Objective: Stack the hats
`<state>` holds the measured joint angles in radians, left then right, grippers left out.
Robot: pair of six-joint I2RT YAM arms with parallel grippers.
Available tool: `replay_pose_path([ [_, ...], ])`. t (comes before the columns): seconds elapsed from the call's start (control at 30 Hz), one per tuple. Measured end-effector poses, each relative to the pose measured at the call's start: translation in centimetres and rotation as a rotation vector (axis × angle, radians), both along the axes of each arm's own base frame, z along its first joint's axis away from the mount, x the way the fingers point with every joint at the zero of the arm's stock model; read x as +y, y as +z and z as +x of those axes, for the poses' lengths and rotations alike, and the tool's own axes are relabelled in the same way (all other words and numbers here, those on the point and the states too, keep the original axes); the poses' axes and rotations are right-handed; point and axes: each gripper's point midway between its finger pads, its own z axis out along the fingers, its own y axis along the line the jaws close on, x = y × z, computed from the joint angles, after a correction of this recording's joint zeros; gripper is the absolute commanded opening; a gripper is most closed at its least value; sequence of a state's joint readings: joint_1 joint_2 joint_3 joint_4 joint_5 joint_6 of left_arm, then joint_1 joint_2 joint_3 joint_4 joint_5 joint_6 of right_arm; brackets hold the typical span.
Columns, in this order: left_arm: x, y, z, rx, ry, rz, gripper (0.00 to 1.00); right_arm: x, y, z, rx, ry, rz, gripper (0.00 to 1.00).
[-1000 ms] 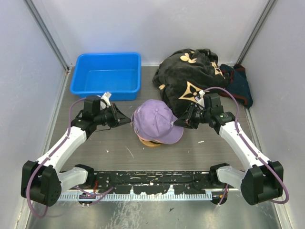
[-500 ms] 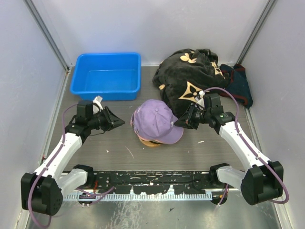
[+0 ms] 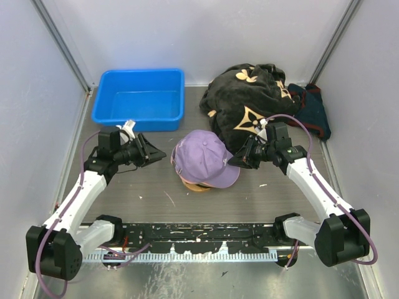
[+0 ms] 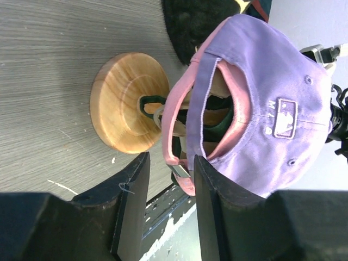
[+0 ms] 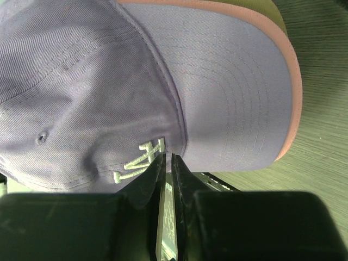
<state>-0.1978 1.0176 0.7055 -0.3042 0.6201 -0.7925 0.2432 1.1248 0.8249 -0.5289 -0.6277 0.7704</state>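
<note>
We see the left gripper [image 3: 159,152] drawn back from the rear of the lavender cap [image 3: 202,156]. A second ago its tips sat closer to the cap's back edge, and now its wrist lies further left. Half a second ago it had dipped toward the near edge of the table — since then it has come up a little toward the blue bin [image 3: 139,93]. Its jaws have spread as well, from nearly together to clearly parted.
</note>
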Motion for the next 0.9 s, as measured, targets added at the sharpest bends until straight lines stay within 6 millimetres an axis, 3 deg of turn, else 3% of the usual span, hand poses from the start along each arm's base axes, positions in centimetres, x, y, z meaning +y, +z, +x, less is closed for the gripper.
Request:
replay_pose_path([
  [0.3,-1.7,1.6,-0.1,-0.031,-0.068,-0.013,0.45,0.0,0.0,0.0,0.000,-0.002,-0.001,0.15],
  [0.47,-2.8,1.0,-0.6,-0.012,-0.107,-0.003,0.46,0.0,0.0,0.0,-0.001,-0.002,-0.002,0.15],
  [0.9,-3.0,-0.5,0.5,0.016,-0.088,0.027,0.46,0.0,0.0,0.0,0.000,-0.003,-0.002,0.15],
])
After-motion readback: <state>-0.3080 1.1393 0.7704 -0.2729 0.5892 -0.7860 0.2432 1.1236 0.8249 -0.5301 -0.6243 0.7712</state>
